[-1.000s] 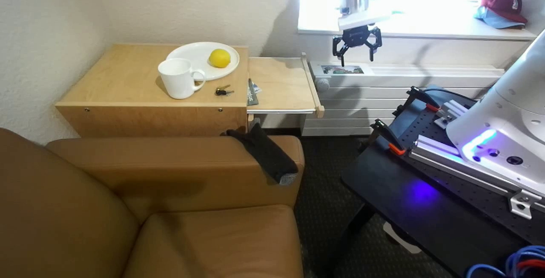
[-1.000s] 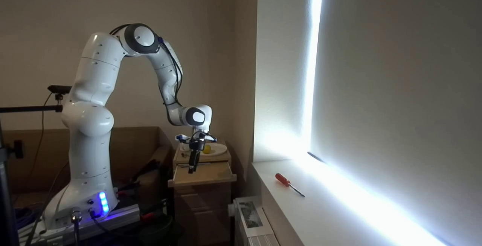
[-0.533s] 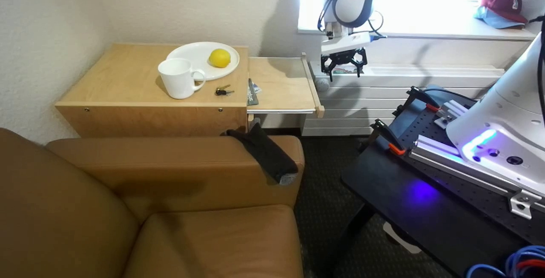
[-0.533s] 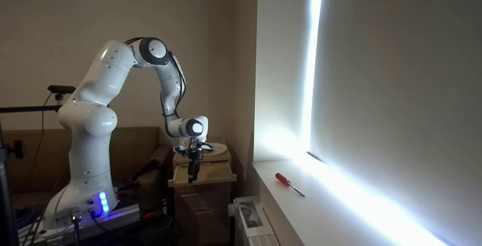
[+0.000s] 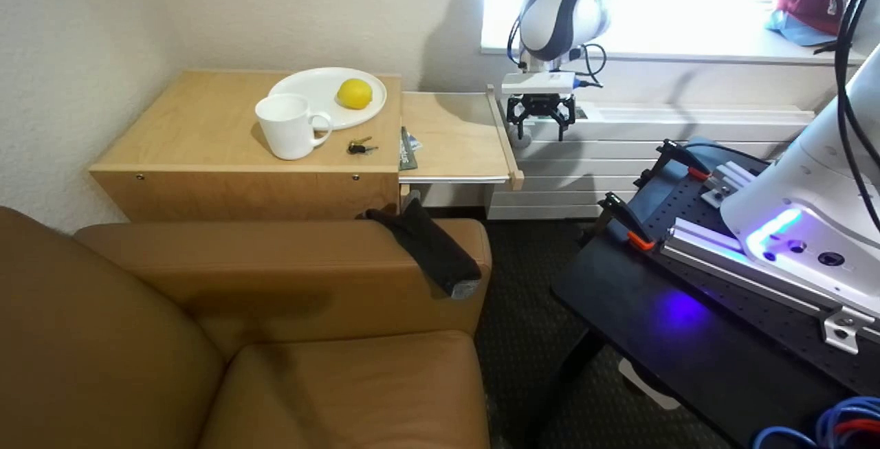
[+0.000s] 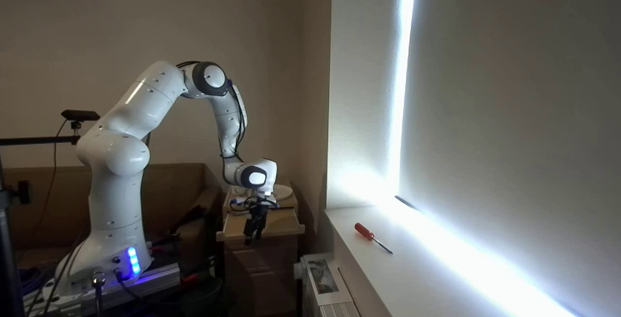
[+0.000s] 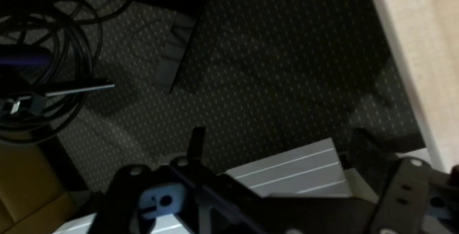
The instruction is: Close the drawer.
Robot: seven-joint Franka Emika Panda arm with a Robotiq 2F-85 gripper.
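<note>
The drawer [image 5: 457, 136] is a light tan wooden box pulled out of the wooden cabinet [image 5: 227, 115], with a few flat items [image 5: 408, 152] inside near the cabinet. The open drawer also shows in an exterior view [image 6: 284, 222]. My gripper [image 5: 541, 137] is open and empty, fingers pointing down, just outside the drawer's front edge. It also shows in front of the drawer in an exterior view [image 6: 253, 240]. In the wrist view the spread fingers [image 7: 279, 133] have nothing between them, and a pale wooden edge [image 7: 426, 55] runs along the right side. I cannot tell whether gripper and drawer touch.
A white plate [image 5: 313, 84] with a lemon [image 5: 355, 94], a mug [image 5: 285, 129] and keys [image 5: 361, 148] stand on the cabinet. A white radiator [image 5: 687, 133] is behind my gripper under the windowsill [image 6: 368, 258]. The leather armchair [image 5: 289, 249] bears a dark sock [image 5: 430, 249].
My gripper has come down and moved left, closer to the drawer front, and has turned to face the camera more squarely. The drawer has not moved.
</note>
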